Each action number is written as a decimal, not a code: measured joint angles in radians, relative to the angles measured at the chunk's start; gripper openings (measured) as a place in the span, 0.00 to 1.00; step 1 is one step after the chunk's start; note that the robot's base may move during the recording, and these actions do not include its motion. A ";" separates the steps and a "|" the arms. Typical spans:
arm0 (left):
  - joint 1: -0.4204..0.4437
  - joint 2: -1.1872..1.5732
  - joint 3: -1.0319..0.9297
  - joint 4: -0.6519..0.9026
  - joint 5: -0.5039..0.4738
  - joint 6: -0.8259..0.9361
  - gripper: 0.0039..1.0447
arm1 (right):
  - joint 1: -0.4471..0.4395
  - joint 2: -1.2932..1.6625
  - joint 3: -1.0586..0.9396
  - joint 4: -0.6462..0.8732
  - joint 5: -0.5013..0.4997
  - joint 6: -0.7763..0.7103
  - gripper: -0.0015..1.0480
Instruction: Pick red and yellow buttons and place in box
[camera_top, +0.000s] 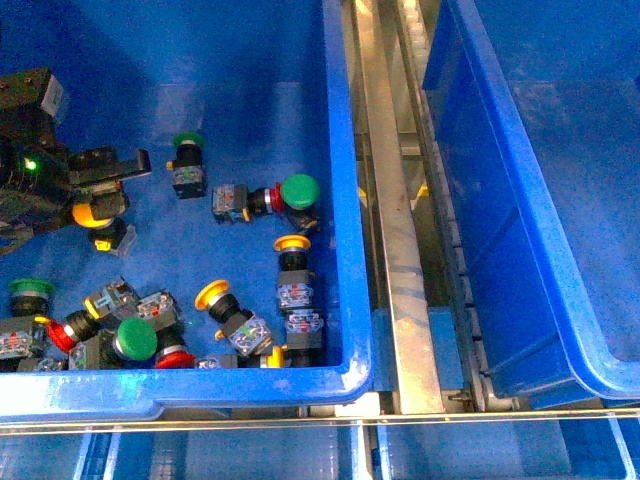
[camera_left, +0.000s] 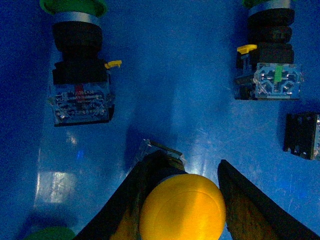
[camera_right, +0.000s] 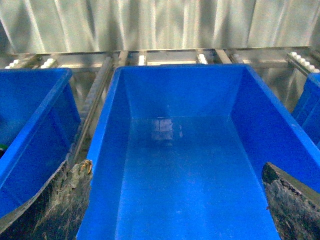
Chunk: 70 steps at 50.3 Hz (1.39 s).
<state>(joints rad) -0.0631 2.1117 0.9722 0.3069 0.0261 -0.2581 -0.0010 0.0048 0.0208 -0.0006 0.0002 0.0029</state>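
Action is centring on the source bin, the big blue one on the left in the front view. There the left fingers are clenching on a yellow button. One dark finger is sitting tight against each side of its round cap, and a corner of its clear base is peeking out beyond. That button is sitting at the source bin's far left side; whether it is lifting off the blue floor I cannot tell. Loose switches are lying scattered around it. A green-capped switch is lying just beside the left arm, and a second green-capped switch is lying on its side toward the right wall. Spare yellow buttons are resting near the middle, two of them, caps showing plainly. Red buttons are crowding into the near-left corner among more green caps. Over on the right, a metal rail is running between the bins, and past it the box is standing, deep, blue and smooth-walled. The right fingers are hanging released and spread wide apart, facing into the box with its floor showing between them.
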 joint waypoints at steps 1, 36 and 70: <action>0.000 0.000 0.000 0.001 0.000 0.000 0.33 | 0.000 0.000 0.000 0.000 0.000 0.000 0.94; 0.032 -0.430 -0.206 -0.164 0.274 -0.245 0.32 | 0.000 0.000 0.000 0.000 0.000 0.000 0.94; -0.118 -0.657 -0.176 -0.183 0.584 -0.680 0.32 | 0.000 0.000 0.000 0.000 0.000 0.000 0.94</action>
<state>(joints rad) -0.1814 1.4544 0.7959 0.1234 0.6106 -0.9379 -0.0010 0.0048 0.0208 -0.0006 0.0002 0.0025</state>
